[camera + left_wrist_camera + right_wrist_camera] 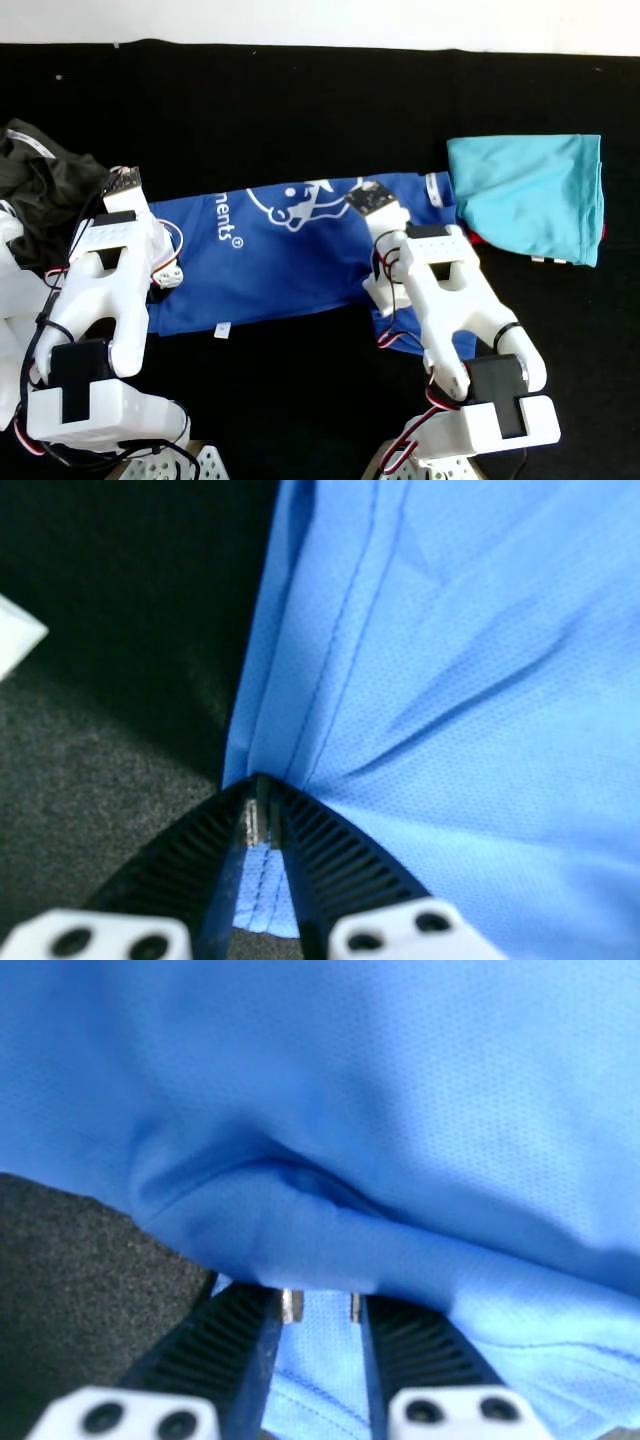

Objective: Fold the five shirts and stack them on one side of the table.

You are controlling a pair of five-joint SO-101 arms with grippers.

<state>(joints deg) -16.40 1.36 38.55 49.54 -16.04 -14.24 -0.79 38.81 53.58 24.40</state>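
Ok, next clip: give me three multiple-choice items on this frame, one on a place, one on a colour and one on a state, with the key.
1. Where is the teal shirt?
A. hanging off the near edge
B. at the far right of the table, beside the blue shirt
C. under the left arm

2. What colour is the shirt spread between the two arms?
A. red
B. white
C. blue

3. The left gripper is:
A. shut on the blue shirt's edge
B. open over bare table
C. holding the teal shirt

Key:
1 B, the high view shows it folded just right of the blue shirt.
2 C, the high view shows blue cloth reaching from one arm to the other.
3 A, the left wrist view shows the jaws closed on the hem.
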